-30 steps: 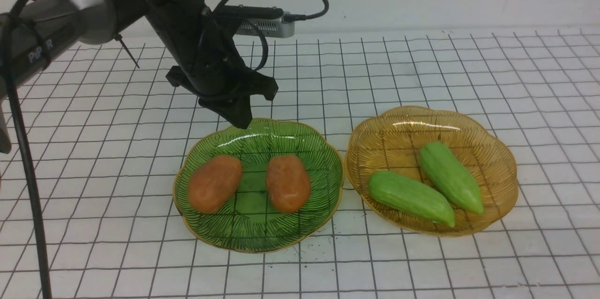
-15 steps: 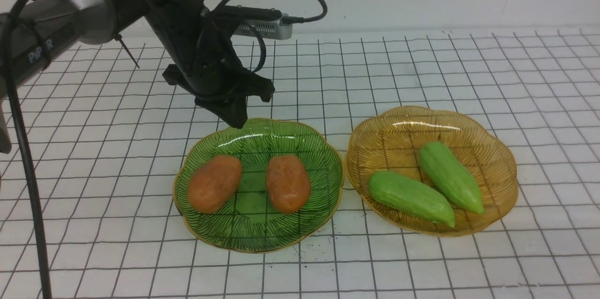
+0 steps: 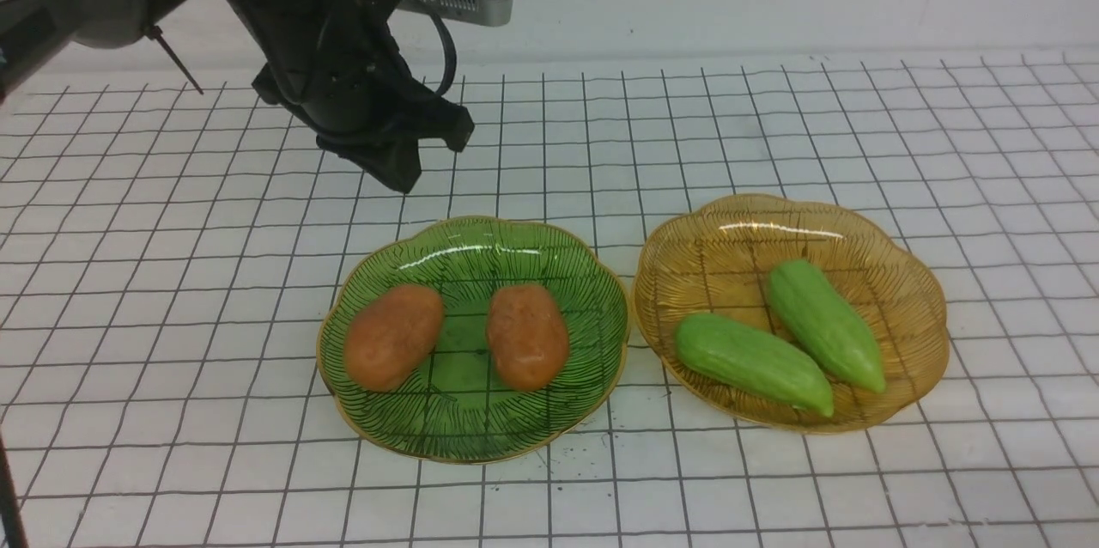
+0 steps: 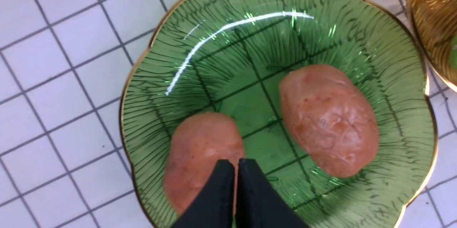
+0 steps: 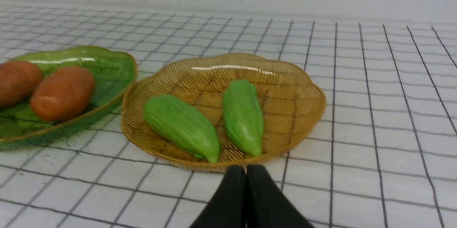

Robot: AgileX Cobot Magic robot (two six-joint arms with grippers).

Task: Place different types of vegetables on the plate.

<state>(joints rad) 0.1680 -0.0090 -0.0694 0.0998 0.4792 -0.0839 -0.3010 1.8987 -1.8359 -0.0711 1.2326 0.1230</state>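
Looking forward you see two potatoes (image 3: 455, 336) on the green plate (image 3: 549, 256) and two gourds (image 3: 786, 346) on the amber plate (image 3: 730, 230), while your wrist views show left gripper (image 4: 236, 165) and right gripper (image 5: 245, 171) pressed together, empty.

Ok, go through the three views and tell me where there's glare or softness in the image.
Front view: a white glare streak on the far inner wall of the green scalloped glass plate and of the amber scalloped glass plate. Left wrist view: a long curved glare line across the green plate; the shut black left gripper looks soft. Right wrist view: streaks on both plates, grid lines soft farther away.
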